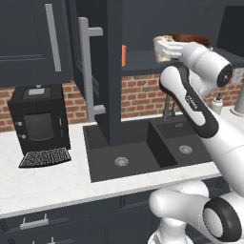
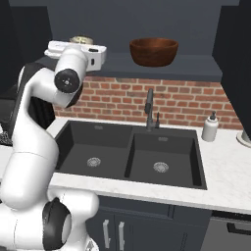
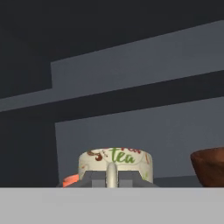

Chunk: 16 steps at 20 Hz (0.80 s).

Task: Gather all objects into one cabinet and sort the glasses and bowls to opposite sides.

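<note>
While fingers (image 3: 112,178) pinch the cream mug (image 3: 116,162), brown bowl (image 3: 210,166) sits apart.

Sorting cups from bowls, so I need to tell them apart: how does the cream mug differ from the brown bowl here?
The cream mug is pale with printed lettering and a pattern; the brown bowl is plain reddish-brown and wood-like. The mug is narrow and straight-sided, the bowl much wider and rounded. The gripper is shut on the mug's handle; the bowl stands free. Both are upright in the open cabinet.

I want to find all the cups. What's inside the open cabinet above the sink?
On its shelf: a brown bowl, a cream mug that the hand is shut on, and an orange mug peeking past the door. The arm and door cover the rest of the shelf.
</note>
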Available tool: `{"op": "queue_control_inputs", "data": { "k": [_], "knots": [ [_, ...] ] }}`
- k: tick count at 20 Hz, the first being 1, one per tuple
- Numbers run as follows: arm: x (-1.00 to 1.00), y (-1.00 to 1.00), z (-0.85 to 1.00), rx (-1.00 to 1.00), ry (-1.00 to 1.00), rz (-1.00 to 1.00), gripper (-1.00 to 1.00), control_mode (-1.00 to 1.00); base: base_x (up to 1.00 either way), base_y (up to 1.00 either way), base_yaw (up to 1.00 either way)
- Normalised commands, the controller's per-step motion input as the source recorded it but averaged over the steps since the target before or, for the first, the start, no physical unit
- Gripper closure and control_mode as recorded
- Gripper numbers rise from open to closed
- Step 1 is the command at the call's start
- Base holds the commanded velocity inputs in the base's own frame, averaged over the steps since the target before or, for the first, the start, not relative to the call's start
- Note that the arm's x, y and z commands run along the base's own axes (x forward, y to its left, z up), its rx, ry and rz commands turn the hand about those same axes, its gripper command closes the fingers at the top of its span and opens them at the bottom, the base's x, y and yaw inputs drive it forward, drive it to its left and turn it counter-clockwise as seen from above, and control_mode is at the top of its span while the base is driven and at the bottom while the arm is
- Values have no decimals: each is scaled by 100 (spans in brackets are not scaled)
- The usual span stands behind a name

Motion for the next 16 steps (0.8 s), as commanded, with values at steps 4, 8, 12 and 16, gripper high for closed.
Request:
{"op": "queue_control_inputs", "data": {
  "k": [4, 8, 12, 16],
  "knots": [
    [15, 20, -33, 0, -1, 0, 100, -100, 0, 0, 0],
    [37, 5, -15, 0, 2, 0, 100, -100, 0, 0, 0],
    [39, 0, -1, 0, 3, 0, 100, -100, 0, 0, 0],
    [8, 0, -6, 0, 1, 0, 100, -100, 0, 0, 0]
  ]
}}
